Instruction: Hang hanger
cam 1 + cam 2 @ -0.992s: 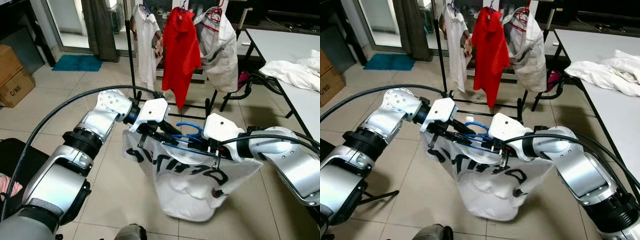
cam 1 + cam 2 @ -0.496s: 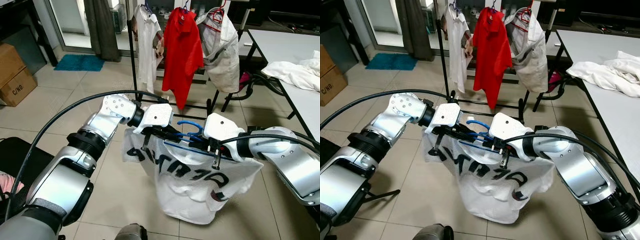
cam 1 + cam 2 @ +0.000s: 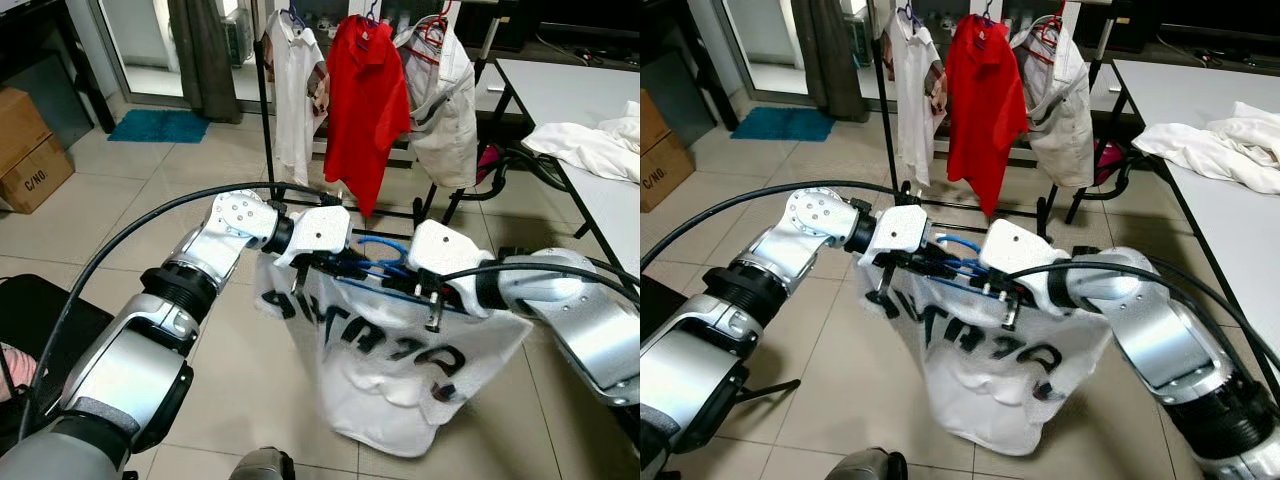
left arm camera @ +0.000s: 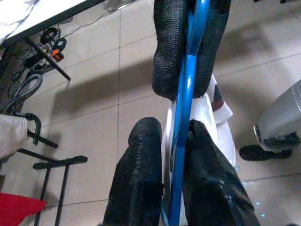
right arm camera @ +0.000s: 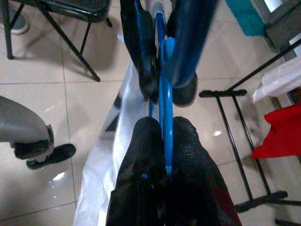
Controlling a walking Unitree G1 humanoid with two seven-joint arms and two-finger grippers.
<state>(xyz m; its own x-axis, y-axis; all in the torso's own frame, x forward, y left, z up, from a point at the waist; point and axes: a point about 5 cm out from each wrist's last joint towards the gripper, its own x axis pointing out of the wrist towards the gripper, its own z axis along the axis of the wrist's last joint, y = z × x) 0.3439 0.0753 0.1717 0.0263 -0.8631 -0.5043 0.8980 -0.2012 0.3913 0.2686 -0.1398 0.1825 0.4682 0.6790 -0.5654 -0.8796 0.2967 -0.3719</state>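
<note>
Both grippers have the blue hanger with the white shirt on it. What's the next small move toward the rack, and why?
Probably raise it and carry it forward. Both the left gripper and right gripper are shut on the blue plastic hanger, whose white printed T-shirt hangs low near the tiled floor, well below the black clothes rack ahead.

Glossy blue plastic hanger (image 4: 184,122), white cloth shirt (image 3: 390,370), shiny tiled floor (image 3: 150,190).

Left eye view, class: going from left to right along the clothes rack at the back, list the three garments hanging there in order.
White shirt → red shirt → pale grey garment.
</note>
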